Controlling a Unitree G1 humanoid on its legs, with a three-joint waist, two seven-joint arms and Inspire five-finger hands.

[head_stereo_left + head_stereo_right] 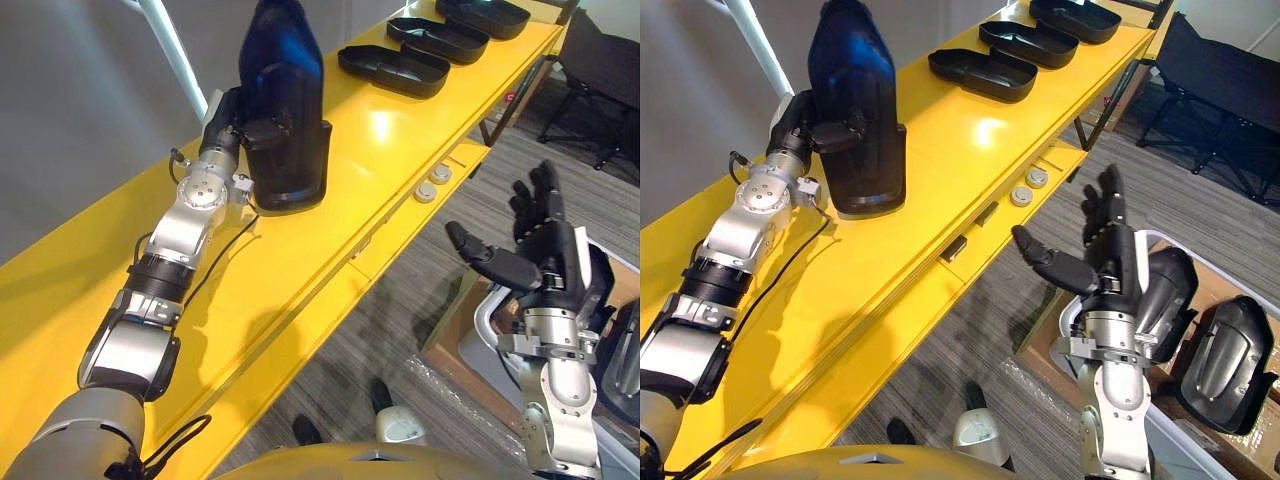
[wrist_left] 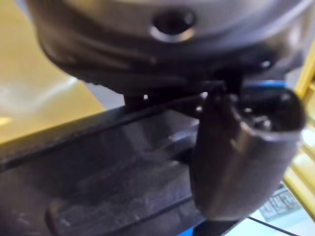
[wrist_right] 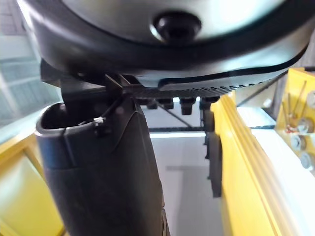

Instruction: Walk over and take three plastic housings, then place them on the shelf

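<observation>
So the left hand [image 1: 228, 118] has got hold of the upright housing [image 1: 287, 95], a black plastic shell with a bluish sheen. The thumb is hooked across its front, and the rest of the hand is round the back where I can't see the fingers. The shell stands on end on the yellow shelf [image 1: 300, 262], and its bottom edge looks like it's touching the top, near the wall side. Further along the same shelf, three other housings [image 1: 393, 68] lie flat in a row, hollow side up and well apart from the held one. The right hand [image 1: 548, 258] hangs out in the air off the shelf's front edge, fingers straight and spread, nothing in it. Below that there's a white bin [image 1: 482, 312] with two spare housings [image 1: 1226, 358] inside. A pair of round discs [image 1: 433, 184] sits on the shelf's lower ledge, and there's a black chair [image 1: 1215, 75] in the back.
</observation>
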